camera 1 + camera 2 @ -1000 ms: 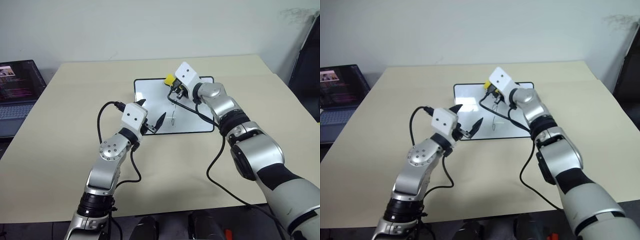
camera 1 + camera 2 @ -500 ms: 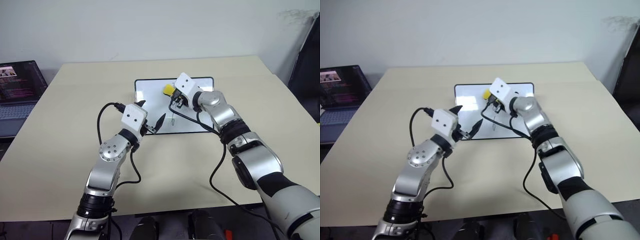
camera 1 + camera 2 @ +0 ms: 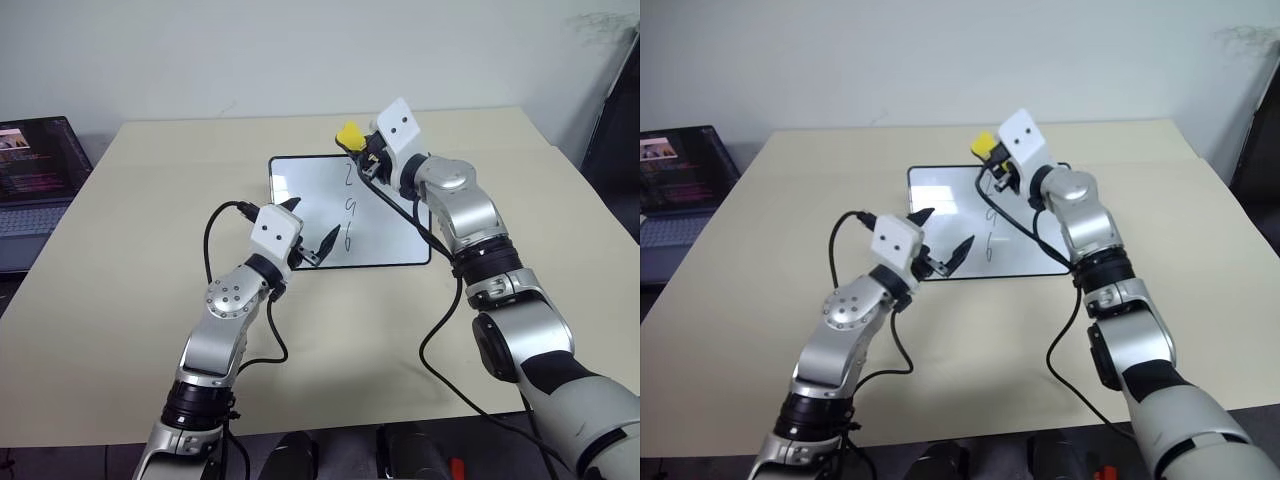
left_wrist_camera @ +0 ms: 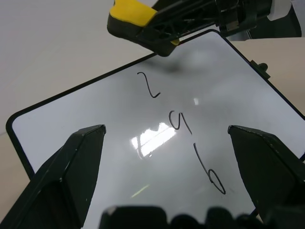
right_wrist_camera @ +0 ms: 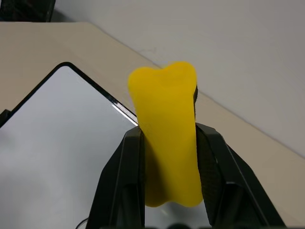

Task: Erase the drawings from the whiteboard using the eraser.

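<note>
While the eraser is lifted: all three drawings are showing intact on the whiteboard.

Right gripper (image 3: 358,143): jaws are pinching the eraser (image 3: 349,134) from both sides; in the right wrist view the yellow block (image 5: 167,138) is sitting squeezed between the two black fingers (image 5: 125,176) and sticking out past their tips.

Eraser: it is hanging in the air above the far edge of the whiteboard (image 3: 300,190), not touching the surface. Its dark felt side is facing down toward the board in the left wrist view (image 4: 131,14).

Left gripper (image 3: 308,225): jaws are standing spread wide, holding nothing. Both fingers (image 4: 71,167) are hovering at the near part of the board, both to the left of the written column.

Drawings (image 3: 348,205): three thin black marks are running in a column, away from the left jaws toward the right jaws. The farthest mark (image 4: 148,86) is lying nearest the eraser, just below and short of it. The middle mark (image 4: 180,121) and the nearest mark (image 4: 209,169) are lying between the open left fingers as that wrist view shows them. None is smudged.

Whiteboard: it is lying flat on the table (image 3: 120,300), black frame all round, with a knob (image 4: 262,67) on the short side by the right arm.

Table: beige top, the board sitting near its middle.

Laptop (image 3: 35,170): it is standing open beyond the table's left edge, well apart from both grippers.
</note>
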`<move>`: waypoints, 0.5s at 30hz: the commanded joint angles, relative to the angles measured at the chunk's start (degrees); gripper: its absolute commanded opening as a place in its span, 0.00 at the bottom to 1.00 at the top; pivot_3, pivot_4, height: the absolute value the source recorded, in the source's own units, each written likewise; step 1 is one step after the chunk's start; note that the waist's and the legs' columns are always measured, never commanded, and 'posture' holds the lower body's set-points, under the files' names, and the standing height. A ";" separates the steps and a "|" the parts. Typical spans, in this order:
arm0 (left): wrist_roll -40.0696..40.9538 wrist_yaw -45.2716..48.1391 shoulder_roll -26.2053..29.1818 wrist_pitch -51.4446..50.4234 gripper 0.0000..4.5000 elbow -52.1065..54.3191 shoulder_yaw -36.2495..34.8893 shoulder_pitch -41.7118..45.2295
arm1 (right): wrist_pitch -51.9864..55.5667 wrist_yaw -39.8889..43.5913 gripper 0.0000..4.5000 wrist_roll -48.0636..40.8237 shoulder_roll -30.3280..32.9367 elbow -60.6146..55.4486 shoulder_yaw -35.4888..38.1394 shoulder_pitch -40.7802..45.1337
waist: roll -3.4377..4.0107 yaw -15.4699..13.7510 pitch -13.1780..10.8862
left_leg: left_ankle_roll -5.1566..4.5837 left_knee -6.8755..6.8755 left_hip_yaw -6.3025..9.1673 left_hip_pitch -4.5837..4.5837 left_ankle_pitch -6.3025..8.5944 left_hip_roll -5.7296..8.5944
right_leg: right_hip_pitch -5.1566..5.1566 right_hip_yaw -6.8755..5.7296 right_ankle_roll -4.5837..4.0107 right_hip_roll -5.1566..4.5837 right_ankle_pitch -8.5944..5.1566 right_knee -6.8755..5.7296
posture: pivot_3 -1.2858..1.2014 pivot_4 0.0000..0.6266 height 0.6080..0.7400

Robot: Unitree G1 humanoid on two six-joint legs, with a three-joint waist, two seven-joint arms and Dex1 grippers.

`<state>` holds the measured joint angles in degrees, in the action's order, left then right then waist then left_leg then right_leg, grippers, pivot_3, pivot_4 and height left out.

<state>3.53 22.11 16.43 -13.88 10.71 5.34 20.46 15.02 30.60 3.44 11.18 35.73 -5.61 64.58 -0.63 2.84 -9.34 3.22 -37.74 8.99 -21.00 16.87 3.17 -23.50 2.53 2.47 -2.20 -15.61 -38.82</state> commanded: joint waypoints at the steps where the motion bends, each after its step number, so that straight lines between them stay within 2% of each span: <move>1: 0.15 0.53 -0.28 1.70 1.00 0.54 0.04 1.32 | 2.06 1.20 0.25 0.29 1.05 -1.20 -0.79 1.52 | 0.00 -0.05 0.00 | 0.00 0.00 0.01 0.00 0.00 0.00 | 0.00 -0.01 0.00 0.00 0.00 0.00 | 0.52 0.24 1.00; 6: 0.30 0.61 -0.25 1.74 1.00 0.99 -0.18 1.07 | 7.33 6.02 0.25 1.07 2.33 1.50 -3.74 3.41 | 0.00 -0.04 -0.01 | -0.04 -0.01 0.00 0.00 0.02 0.00 | 0.00 -0.01 0.00 0.00 0.00 -0.02 | 0.52 0.24 1.00; 15: 0.01 -0.12 -1.07 1.05 1.00 3.13 0.07 -0.44 | 8.43 9.55 0.25 1.93 2.92 10.14 -4.72 8.51 | 0.01 -0.04 -0.02 | -0.03 0.00 0.00 0.00 0.02 0.01 | -0.01 -0.01 0.00 0.00 0.00 -0.02 | 0.52 0.24 1.00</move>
<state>3.52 22.23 15.50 -13.32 11.05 5.58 19.91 23.99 39.67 5.50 13.48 45.73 -10.52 70.59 -0.63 2.80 -9.36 3.19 -37.74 9.00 -21.00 16.89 3.18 -23.51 2.52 2.47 -2.19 -15.61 -38.84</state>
